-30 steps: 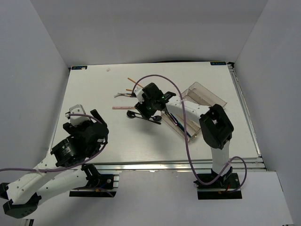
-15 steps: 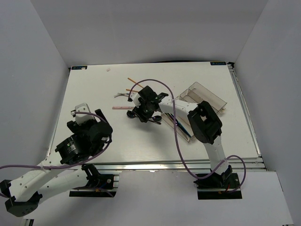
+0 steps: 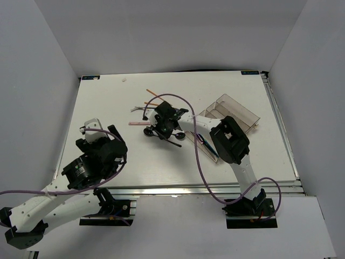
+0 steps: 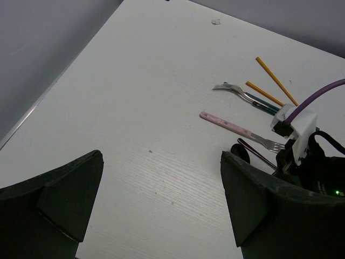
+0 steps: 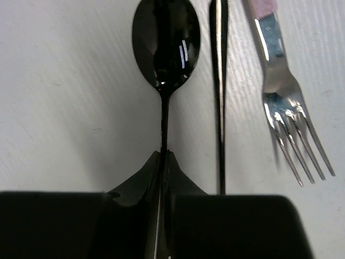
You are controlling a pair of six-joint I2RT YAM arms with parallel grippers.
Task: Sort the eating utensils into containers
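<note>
While hovering over near-left table (image 3: pixel 108 102), holding left gripper (image 4: pixel 161 156) fingers spread wide, gripping nothing. Further right, seeing orange chopsticks (image 4: pixel 275 80) and silver fork (image 4: pixel 237 93) lying at far-centre, pink-handled fork (image 5: pixel 280 70) lying flat just beside thin black piece (image 5: pixel 219 81), not touching. Pinching black spoon (image 5: pixel 166 38) by its handle with right gripper (image 5: pixel 163 162), jaws clamped together on it, bowl pointing away from fingers. Rightmost, seeing clear organizer tray (image 3: pixel 237 108) sitting right of spoon, holding a few utensils (image 3: pixel 207 145).

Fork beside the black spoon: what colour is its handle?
Pink fork handle; left wrist view shows it best.
</note>
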